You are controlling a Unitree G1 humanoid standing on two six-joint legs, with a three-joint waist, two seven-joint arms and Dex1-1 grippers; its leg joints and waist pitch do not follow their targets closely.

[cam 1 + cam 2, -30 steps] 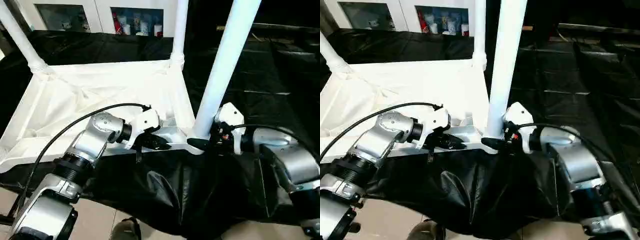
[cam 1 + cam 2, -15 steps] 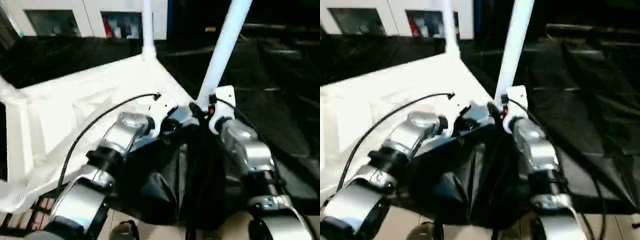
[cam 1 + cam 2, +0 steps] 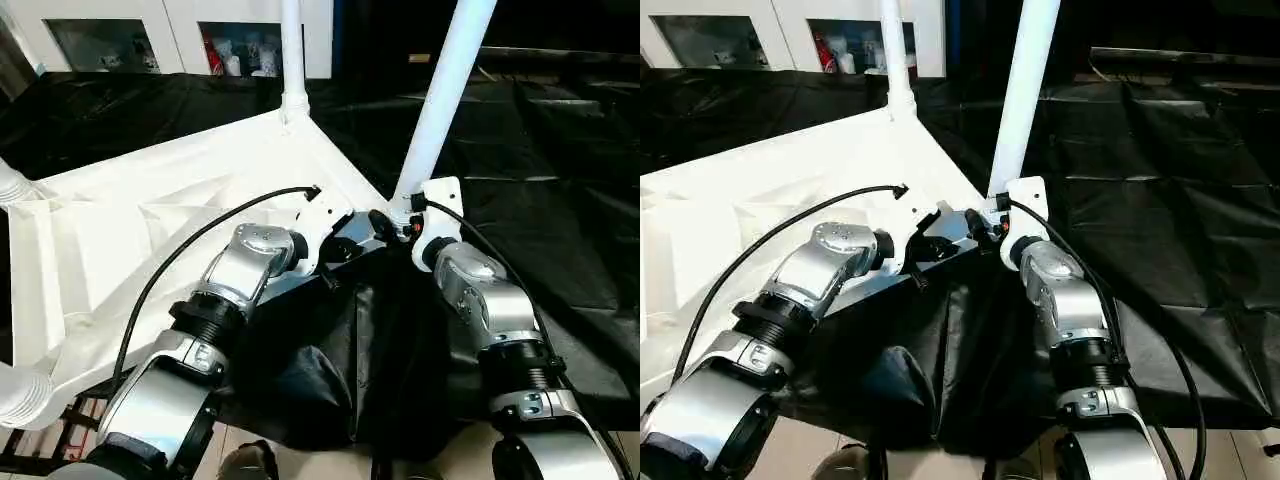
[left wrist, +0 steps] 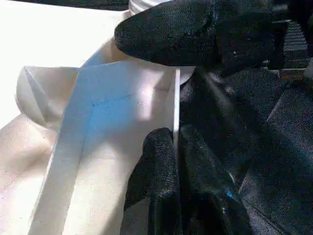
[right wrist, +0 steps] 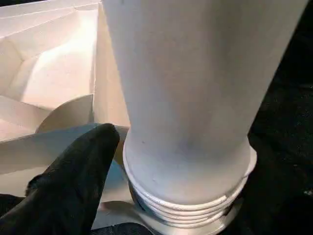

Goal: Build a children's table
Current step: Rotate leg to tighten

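The tabletop [image 3: 150, 240] lies upside down on the black-draped work table [image 3: 560, 200], ribbed underside up, and serves here as the landmark. At least three legs already stand in its corner sockets: the far leg [image 3: 291, 55] rises from the corner farthest from the robot, the near leg [image 3: 445, 95] from the corner closest to the grippers, and the base of a third leg [image 3: 10, 185] shows at the tabletop's left corner. A ribbed white end [image 3: 22, 395] also shows at the low left edge of the tabletop, likely the fourth leg, though whether it is seated cannot be told. By this reading the build is well along; what remains is seating and checking the near leg, then turning the table upright. The left gripper [image 4: 176, 147] is clamped on the thin side wall of the tabletop just beside the near corner, steadying it. The right gripper [image 5: 161, 161] sits at the foot of the near leg, one black finger [image 5: 73, 176] beside the threaded collar; whether its jaws grip or stand clear of the leg cannot be told. The plastic is plain white and smooth, the legs tapered, with ringed threads showing above the socket, so the near leg may not be fully home.
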